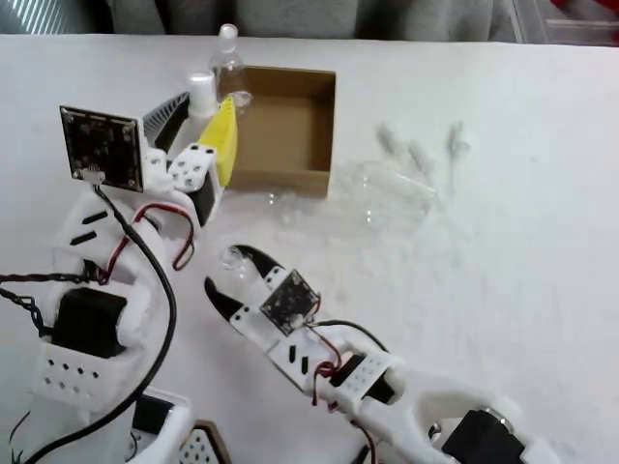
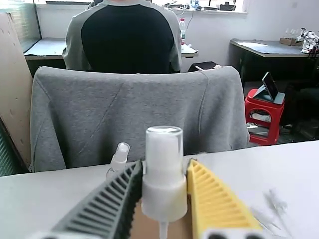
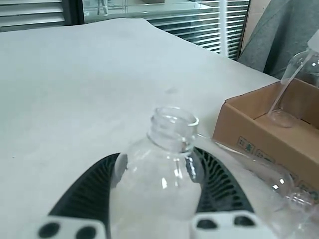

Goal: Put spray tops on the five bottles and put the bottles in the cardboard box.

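We see a white spray top [image 2: 163, 149] held upright between the grey and yellow fingers of the left gripper [image 2: 164, 167], its thin dip tube pointing down. It hangs just beside the near-left wall of the cardboard box [image 1: 290, 179].

The open bottle [image 3: 164, 184] it needs stands upright, neck up, clamped by the black fingers of the right gripper [image 3: 158, 158]. From above, this bottle sits nearer the arm bases, so the top lies beyond it, toward the box. We judge the two upright axes must line up.

One capped bottle [image 1: 229, 63] stands at the box's far-left corner, apparently inside. Clear bottles [image 1: 392, 188] lie on the table right of the box, loose spray tops [image 1: 421, 155] beyond them.
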You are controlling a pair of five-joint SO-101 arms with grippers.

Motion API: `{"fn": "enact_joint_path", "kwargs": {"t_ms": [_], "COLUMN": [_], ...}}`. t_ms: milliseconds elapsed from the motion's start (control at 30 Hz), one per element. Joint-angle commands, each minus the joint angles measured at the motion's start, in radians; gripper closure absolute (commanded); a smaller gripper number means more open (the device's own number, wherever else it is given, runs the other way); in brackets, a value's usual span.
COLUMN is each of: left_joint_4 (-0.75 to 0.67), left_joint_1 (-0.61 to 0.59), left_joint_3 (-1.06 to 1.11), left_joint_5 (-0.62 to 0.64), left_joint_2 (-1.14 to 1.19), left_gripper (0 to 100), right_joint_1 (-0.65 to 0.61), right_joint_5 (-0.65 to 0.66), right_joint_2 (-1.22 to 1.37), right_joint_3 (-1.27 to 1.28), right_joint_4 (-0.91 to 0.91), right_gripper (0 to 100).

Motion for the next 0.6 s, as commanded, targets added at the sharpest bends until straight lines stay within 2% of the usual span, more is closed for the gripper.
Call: {"fn": "enact_joint_path", "kwargs": {"t_ms": [0,200,567], "left_joint_4": [0.011,0.003,0.008], "left_joint_1": [0.012,0.033,0.033], "left_joint_3": [0.0,0.075,0.08], "left_joint_5": [0.011,0.008,0.008], "left_joint_2": [-0.016,-0.021,-0.022], "left_gripper": [85,85,85], "right_joint_1": [-0.005,-0.005,-0.005], "right_joint_5": [0.012,0.012,0.012], "right_joint_2": [-0.03,-0.03,-0.028], "right_joint_3": [-0.009,-0.009,-0.009], "right_joint_4": [0.002,0.002,0.002], "right_gripper": [98.1,98.1,98.1]}}
